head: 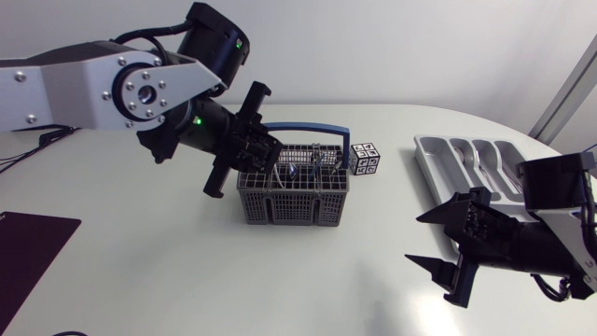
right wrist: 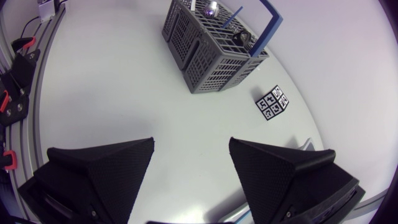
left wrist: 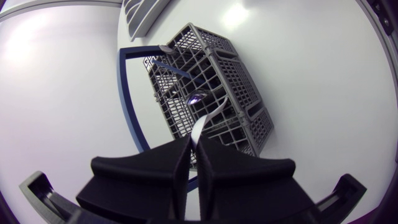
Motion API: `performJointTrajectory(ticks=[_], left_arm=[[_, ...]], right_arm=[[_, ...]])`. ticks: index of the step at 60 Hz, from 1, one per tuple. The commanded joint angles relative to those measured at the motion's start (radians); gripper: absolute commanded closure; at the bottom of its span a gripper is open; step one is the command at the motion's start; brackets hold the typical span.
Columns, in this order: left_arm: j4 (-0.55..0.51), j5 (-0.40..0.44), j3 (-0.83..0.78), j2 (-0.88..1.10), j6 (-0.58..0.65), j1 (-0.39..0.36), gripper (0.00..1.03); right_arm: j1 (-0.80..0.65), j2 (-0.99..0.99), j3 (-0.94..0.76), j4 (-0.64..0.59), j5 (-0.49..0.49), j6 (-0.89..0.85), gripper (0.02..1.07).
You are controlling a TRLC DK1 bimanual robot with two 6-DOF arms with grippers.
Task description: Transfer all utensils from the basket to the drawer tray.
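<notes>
Head view: white table (head: 168,271), dark mat (head: 28,257) left edge, basket (head: 294,198) centre.

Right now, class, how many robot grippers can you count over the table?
2. The left gripper is over the basket, shut on a utensil; the right gripper is open over the table beside the tray.

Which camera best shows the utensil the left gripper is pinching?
The left wrist view: the pale utensil handle runs from the basket up between the closed fingers of the left gripper. In the head view the gripper hides it; the right wrist view shows only distant basket contents.
</notes>
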Motion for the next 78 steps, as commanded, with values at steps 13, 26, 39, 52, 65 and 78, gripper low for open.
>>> performJointTrajectory(ticks=[13,26,39,52,65,78], left_arm=[[-0.035,-0.033,0.042,-0.051,0.025,0.01,0.97],[-0.084,-0.039,0.081,-0.065,-0.016,0.009,0.97],[-0.256,-0.059,0.237,-0.02,-0.268,-0.02,0.98],[-0.368,-0.059,0.364,0.035,-0.558,-0.045,0.97],[-0.461,-0.053,0.378,0.098,-0.863,-0.145,0.98],[-0.5,0.039,0.435,0.185,-1.11,-0.204,0.98]], right_arm=[[0.084,-0.025,-0.016,-0.013,0.044,0.078,0.2],[0.125,-0.037,-0.018,-0.018,0.061,0.112,0.2],[0.162,-0.054,-0.008,-0.011,0.07,0.166,0.2],[0.188,-0.055,0.036,-0.005,0.074,0.253,0.2],[0.257,-0.061,0.079,0.025,0.094,0.371,0.2],[0.382,-0.054,0.107,0.091,0.203,0.467,0.2]])
